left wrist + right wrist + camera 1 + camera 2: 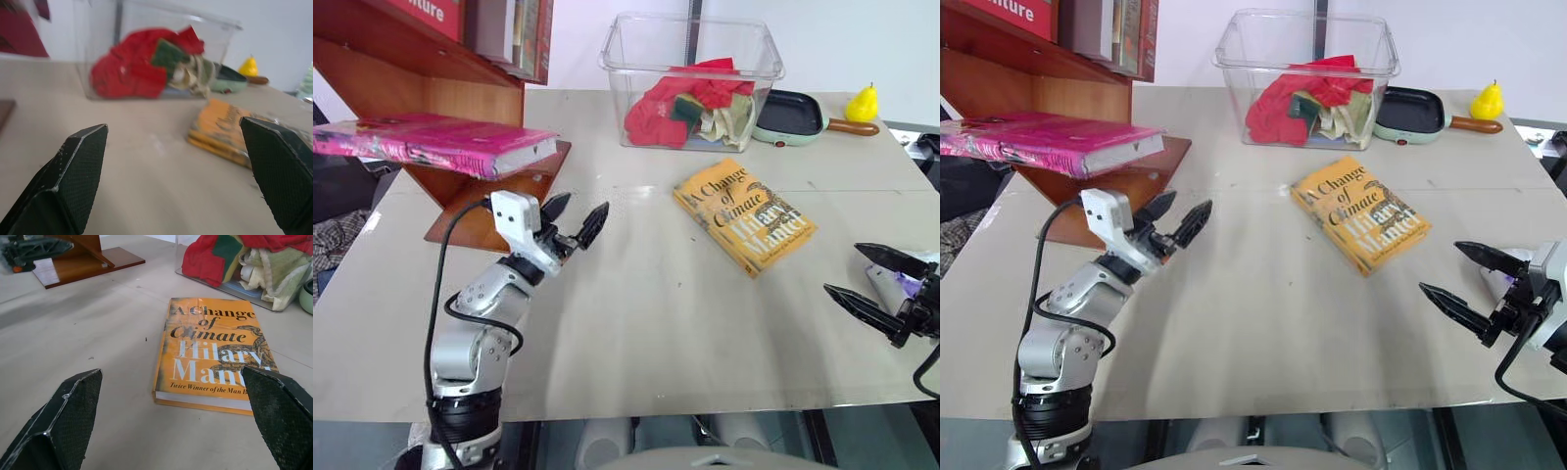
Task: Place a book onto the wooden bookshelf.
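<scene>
The thick pink book [440, 144] lies flat on the lower board of the wooden bookshelf [421, 93] at the table's left, its white page edges facing the table. My left gripper [576, 222] hangs open just right of the shelf's base, below the book and apart from it, holding nothing. At the table's right edge my right gripper [871, 279] is open and empty, its two black fingers [58, 423] pointing toward the middle of the table.
A yellow-orange paperback [744, 213] lies flat mid-table. Behind it stands a clear plastic bin [693, 83] holding red cloths. A small pan [790, 116] and a yellow pear figure [863, 103] sit at the back right. Red books [509, 34] stand on the shelf's upper board.
</scene>
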